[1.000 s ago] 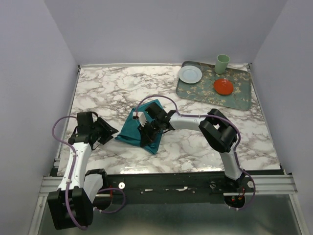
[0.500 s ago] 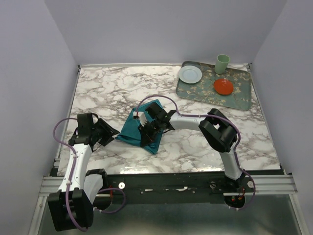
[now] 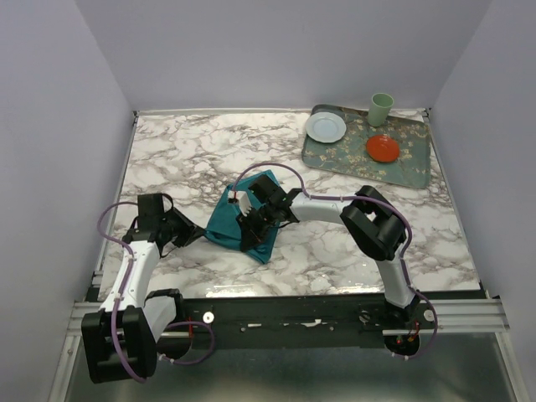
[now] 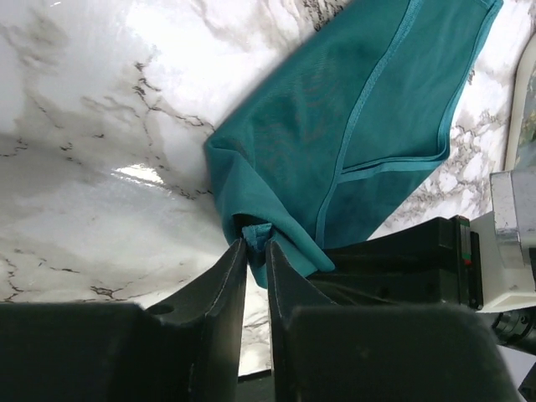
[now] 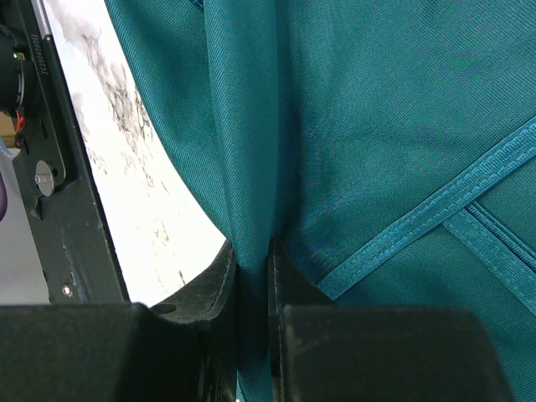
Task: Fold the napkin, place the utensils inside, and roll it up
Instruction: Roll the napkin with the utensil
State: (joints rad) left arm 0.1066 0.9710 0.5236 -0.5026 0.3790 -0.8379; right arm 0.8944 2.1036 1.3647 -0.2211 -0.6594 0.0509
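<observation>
Teal napkin (image 3: 219,228) lay folded on the counter (image 3: 193,151). The left fingers (image 4: 236,266) pinched its near-left corner; the right fingers (image 5: 224,272) pinched a fold of its cloth. Likely risk: the left pinch held little cloth, so any pull against the right hold could slip it free and spoil the fold.
</observation>
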